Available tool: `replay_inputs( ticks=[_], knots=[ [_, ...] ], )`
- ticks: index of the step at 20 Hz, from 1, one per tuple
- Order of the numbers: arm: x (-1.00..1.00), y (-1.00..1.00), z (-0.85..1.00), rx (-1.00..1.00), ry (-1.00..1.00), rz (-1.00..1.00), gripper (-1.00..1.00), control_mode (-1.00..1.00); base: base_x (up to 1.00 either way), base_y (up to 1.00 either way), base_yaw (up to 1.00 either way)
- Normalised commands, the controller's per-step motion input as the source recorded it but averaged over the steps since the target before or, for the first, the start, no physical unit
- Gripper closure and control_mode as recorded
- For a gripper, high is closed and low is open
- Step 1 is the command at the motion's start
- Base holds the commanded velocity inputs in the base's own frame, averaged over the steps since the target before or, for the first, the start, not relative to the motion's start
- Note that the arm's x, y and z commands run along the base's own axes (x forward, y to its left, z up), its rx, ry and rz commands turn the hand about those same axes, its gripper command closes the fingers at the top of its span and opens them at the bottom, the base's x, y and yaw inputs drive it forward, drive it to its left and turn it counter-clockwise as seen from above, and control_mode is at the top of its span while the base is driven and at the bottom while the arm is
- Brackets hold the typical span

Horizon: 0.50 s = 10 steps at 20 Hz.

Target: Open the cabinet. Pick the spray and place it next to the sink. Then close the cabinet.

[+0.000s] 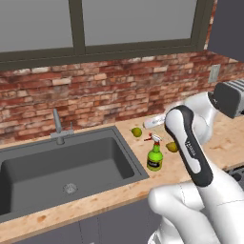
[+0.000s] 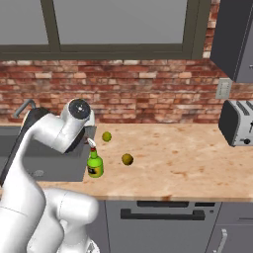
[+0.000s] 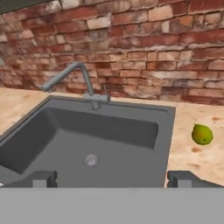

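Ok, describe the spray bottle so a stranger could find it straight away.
Start at the dark grey sink under the brick wall. On the wooden counter by its right rim stands a small yellow-green spray bottle, upright. Unlike the two round green fruits nearby, it has a red-and-white trigger nozzle.

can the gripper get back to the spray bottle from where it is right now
Probably yes. The spray stands upright on the counter beside the sink, nothing crowding it, and the gripper is open with empty fingers nearby.

— What is seen beside the dark grey sunken sink (image 1: 125, 145)?
— A small yellow-green spray bottle (image 1: 155, 157) is stood upright on the wooden counter (image 1: 224, 143), just right of the rim; two green fruits (image 1: 137, 132) are seen nearby.
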Motion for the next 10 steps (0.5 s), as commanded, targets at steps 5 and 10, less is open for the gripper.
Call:
replay_inputs(
  ticks=[5, 10],
  knots=[
    [0.0, 0.36, 0.02, 0.0, 0.03, -0.39, -1.0, -1.0, 0.0, 0.0, 0.0],
    [0.05, 0.32, 0.0, -0.07, 0.0, -0.43, -1.0, -1.0, 0.0, 0.0, 0.0]
  ],
)
